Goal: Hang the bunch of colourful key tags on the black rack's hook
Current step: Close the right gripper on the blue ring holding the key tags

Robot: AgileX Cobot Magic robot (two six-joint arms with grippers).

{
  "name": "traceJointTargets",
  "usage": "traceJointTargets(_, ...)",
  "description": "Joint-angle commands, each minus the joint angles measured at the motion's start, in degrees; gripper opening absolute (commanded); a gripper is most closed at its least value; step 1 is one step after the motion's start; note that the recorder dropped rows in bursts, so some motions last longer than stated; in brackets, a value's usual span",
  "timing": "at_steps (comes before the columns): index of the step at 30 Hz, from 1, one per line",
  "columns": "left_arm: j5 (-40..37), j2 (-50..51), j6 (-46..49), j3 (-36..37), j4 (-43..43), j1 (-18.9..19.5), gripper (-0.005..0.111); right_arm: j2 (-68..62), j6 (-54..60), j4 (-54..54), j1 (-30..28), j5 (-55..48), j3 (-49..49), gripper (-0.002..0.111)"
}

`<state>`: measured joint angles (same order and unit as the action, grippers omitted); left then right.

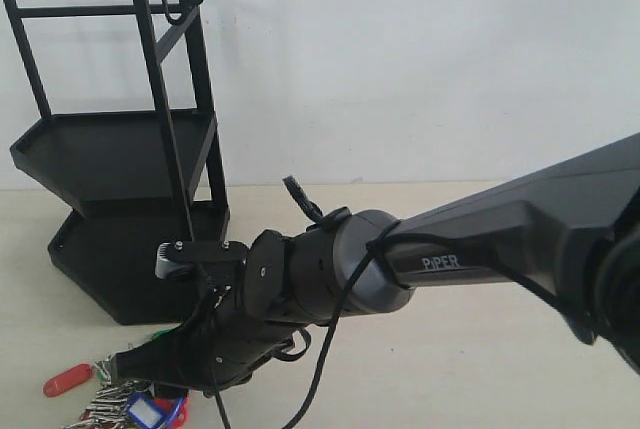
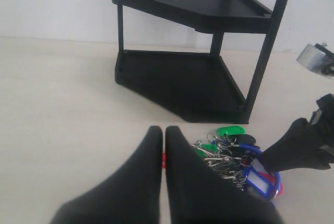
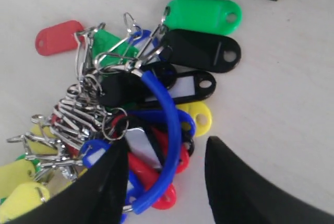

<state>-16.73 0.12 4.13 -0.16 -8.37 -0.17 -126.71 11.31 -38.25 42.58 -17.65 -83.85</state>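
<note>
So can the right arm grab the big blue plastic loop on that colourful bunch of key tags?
Probably yes: the right gripper is open, its fingers either side of the big blue loop of the colourful key tag bunch, nothing between.

The right pincer gapes over the colourful key tag bunch.

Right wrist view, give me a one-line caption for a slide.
Right gripper, jaws open, straddles the big blue loop of the colourful plastic key tag bunch on the pale tabletop.

Likely robot lab bench: plain white wall, beige tabletop, PiPER-labelled robot arm.
</note>
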Motion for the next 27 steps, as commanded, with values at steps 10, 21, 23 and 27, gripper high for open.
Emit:
traceJointTargets(10, 0.4, -0.1, 0.2, 0.2, 0.3, 0.1, 0.004, -2.0, -0.3, 0.5, 1.4, 2.0, -0.1, 0.03)
traceJointTargets(21, 0.4, -0.1, 0.2, 0.2, 0.3, 0.1, 0.004, -2.0, -0.3, 1.7, 1.4, 1.9, -0.1, 0.005)
traceJointTargets(23, 0.4, -0.1, 0.2, 0.2, 0.3, 0.1, 0.004, -2.0, -0.3, 1.7, 1.4, 2.0, -0.1, 0.012)
traceJointTargets(27, 0.4, -0.1, 0.2, 0.2, 0.3, 0.1, 0.004, -2.0, -0.3, 1.7, 1.4, 2.0, -0.1, 0.018)
